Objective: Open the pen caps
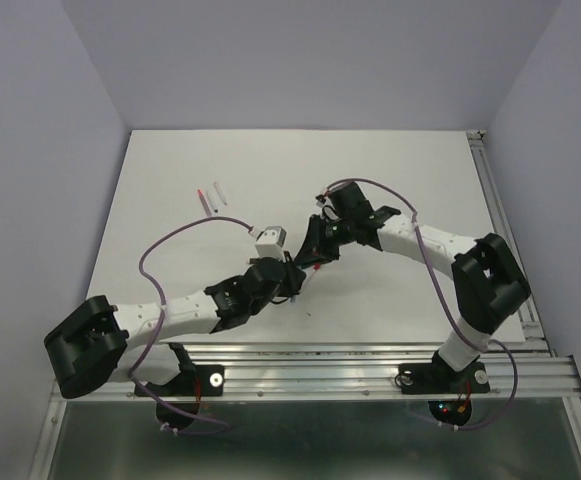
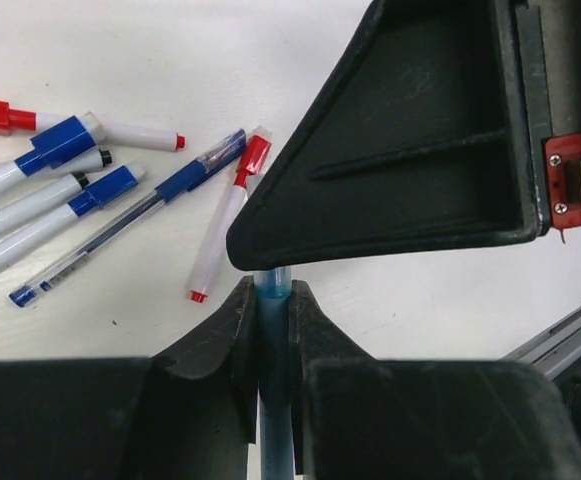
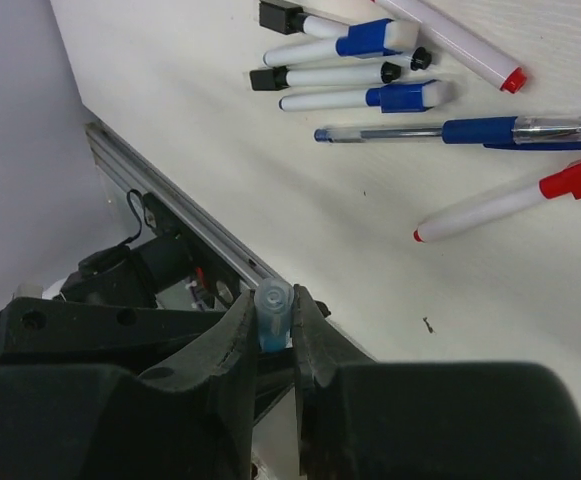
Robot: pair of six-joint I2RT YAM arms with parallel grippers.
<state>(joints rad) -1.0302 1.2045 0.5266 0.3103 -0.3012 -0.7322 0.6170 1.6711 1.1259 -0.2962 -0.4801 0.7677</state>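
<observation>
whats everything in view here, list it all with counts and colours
white markers: at least three, blue caps or black ends, bunched together
red-capped marker: one, white, beside the bunch
clear gel pen: one, blue cap, beside the bunch
red-capped pen: one, white, next to the gel pen
blue translucent pen: one, held between both grippers
table: one, white
left gripper: one, black, shut on the blue translucent pen
right gripper: one, black, shut on the same pen's other end
</observation>
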